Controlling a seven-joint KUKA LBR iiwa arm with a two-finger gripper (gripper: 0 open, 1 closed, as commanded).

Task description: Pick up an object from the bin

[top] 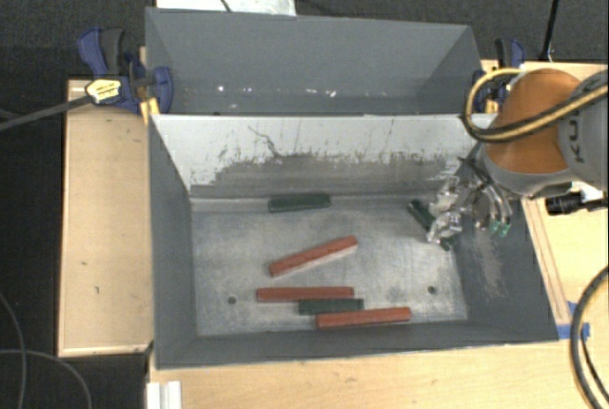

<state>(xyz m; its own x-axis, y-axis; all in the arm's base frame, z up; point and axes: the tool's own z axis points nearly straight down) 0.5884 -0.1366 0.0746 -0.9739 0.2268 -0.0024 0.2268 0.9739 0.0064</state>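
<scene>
- Gripper (445, 224) hangs low by the bin (314, 150) at its right wall, the side our arm enters from; we cannot tell whether it is wide or narrow.
- A short dark green piece (419, 211) lies tilted just beside it, so we judge that the likeliest pick.
- Red sticks (312, 256) and green sticks (299, 203) lie well apart from it, flat across the floor's middle and front.

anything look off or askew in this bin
Nothing damaged or spilled. One red-brown stick lies tilted in the middle, and a dark green stick sits askew by the right wall of the bin, beside the gripper.
</scene>
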